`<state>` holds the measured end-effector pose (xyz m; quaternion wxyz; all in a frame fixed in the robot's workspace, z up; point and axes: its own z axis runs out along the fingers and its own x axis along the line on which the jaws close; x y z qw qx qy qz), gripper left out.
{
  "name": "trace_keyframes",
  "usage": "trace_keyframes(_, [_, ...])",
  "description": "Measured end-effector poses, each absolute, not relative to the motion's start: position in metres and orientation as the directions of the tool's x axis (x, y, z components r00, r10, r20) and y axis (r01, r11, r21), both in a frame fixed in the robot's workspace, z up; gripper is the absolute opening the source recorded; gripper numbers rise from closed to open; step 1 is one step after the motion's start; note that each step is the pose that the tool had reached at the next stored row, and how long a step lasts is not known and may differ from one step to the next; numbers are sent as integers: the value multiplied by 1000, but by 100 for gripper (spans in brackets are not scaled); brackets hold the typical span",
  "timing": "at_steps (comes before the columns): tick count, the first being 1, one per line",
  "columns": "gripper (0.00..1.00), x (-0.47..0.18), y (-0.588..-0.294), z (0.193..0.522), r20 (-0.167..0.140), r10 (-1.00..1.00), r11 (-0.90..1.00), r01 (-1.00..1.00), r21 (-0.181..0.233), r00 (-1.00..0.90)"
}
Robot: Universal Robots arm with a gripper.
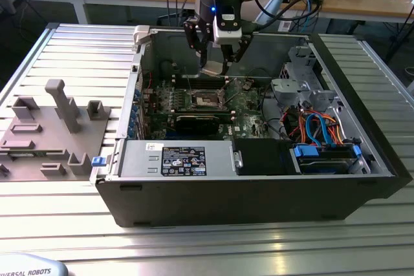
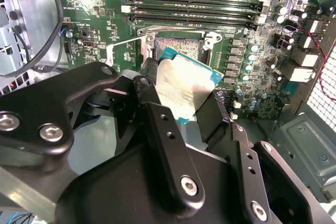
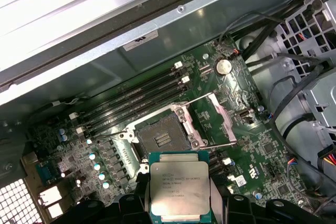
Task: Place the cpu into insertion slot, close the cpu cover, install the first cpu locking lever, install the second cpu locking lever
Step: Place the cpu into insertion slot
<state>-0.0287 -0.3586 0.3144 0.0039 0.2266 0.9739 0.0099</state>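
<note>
Tool: I see the gripper (image 1: 213, 64) clamped on the cpu (image 1: 212, 68). Its fingers (image 2: 163, 129) press on two opposite edges of the chip, I think so that neither the metal top nor the contact side is touched.

Held thing: in the first wrist view the cpu (image 3: 179, 190) is carried flat, with its silvery top toward the camera. In the second wrist view it (image 2: 184, 85) looks a little tilted.

Place of the cpu: it hangs in the air above the insertion slot (image 3: 160, 137), a little to one side and apart from it. It is not yet seated.

Socket: the insertion slot is bare and its contact field is exposed, so it is ready to receive the chip.

Cover: the cpu cover (image 3: 220, 116) stands opened just beside the insertion slot, out of the way of the chip.

Lever: a thin wire locking lever (image 3: 199, 98) is raised near the insertion slot, and this is what leaves the cover free.

Board: the memory slots (image 3: 131, 103) run along one side of the insertion slot on the green motherboard (image 3: 252, 156).

Case: the open computer case (image 1: 194, 192) surrounds the insertion slot, and I judge this is why the arm comes from above.
</note>
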Motion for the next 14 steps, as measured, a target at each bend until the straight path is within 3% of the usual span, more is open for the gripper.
trace_keyframes(14, [54, -29, -359, 314, -4, 447, 894, 447, 19, -895])
